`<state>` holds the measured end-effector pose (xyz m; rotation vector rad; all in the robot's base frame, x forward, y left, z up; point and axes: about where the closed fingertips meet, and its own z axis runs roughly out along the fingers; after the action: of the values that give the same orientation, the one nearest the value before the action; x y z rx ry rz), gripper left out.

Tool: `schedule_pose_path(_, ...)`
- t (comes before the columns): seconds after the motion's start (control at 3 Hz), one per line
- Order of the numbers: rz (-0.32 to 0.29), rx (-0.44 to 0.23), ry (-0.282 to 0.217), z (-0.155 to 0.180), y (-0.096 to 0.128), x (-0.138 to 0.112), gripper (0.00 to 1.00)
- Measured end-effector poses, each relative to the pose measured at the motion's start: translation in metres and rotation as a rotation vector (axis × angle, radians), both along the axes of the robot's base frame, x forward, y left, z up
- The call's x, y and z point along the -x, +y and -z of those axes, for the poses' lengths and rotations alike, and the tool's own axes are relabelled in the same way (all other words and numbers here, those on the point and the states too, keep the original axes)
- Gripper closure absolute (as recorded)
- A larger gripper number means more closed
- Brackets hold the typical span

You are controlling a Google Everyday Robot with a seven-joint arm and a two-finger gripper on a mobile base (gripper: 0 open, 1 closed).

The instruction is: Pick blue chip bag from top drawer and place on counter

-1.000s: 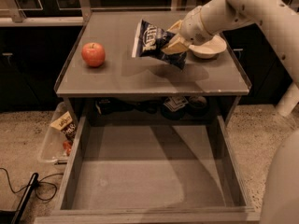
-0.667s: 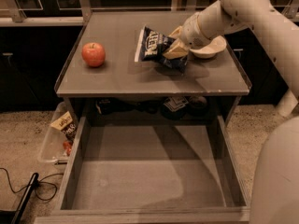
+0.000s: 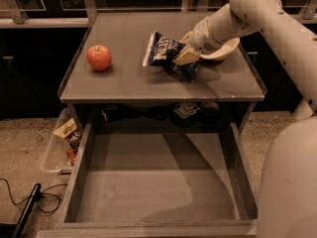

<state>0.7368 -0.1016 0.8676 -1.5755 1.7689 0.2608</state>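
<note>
On the grey counter (image 3: 124, 90), the blue chip bag (image 3: 161, 51) rests tilted beside a pale bowl (image 3: 225, 51), with my gripper (image 3: 187, 57) opening at its right edge. I judge it light, crinkly and slippery, so I'd hold the crimped seam gently.

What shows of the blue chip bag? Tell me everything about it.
The blue chip bag is a crinkled dark navy packet with white lettering and a white left edge. It lies on the counter, right of centre, its right end meeting the gripper, just beside a pale bowl. The red apple sits well apart to its left.
</note>
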Motion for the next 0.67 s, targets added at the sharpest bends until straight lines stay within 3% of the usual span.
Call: schedule_pose_path(0.67,0.0,0.0,0.0,0.0001,0.0001,0.0,0.44)
